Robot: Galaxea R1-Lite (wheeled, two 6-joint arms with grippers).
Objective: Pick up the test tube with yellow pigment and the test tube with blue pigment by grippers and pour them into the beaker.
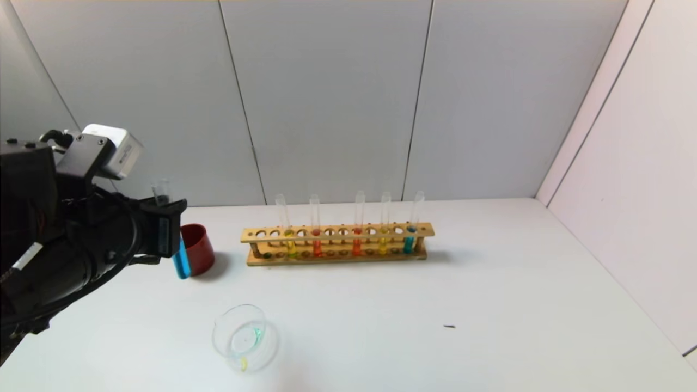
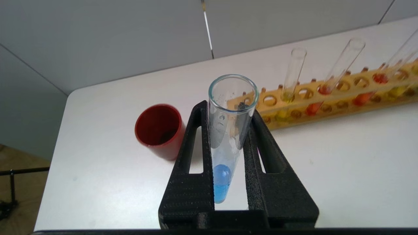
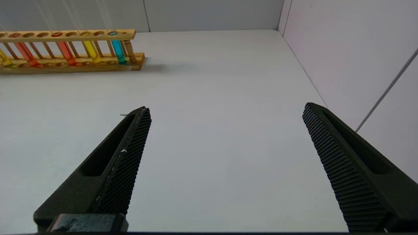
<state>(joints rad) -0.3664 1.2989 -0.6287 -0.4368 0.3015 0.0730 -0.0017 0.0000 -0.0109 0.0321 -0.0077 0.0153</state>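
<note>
While the black left gripper hung above the white table at the far left, its two fingers were clamped on a slim clear glass test tube with blue pigment, held roughly upright w/ a little blue liquid pooled in the round bottom. That tube sat just in front of a dark red opaque cup, well apart from the low clear glass beaker, which stood nearer the robot and a bit to the right. The beaker bottom showed a faint green-blue smear plus a small yellow mark at the near rim; whether any pigment had gone in I couldn't say for sure. The long wooden rack stood at the far centre, carrying five tubes: a test tube with yellow pigment toward its left end, two orange-red ones, another yellow, and a teal-blue one at the right end. The black right gripper was out of the head view, hanging over bare table to the right of the rack, jaws spread wide, nothing between them. My read: pick-up of the blue tube was done, approx. a third of the job; left to do were carrying it over the beaker, tipping it out, then grabbing and pouring a yellow tube.
</note>
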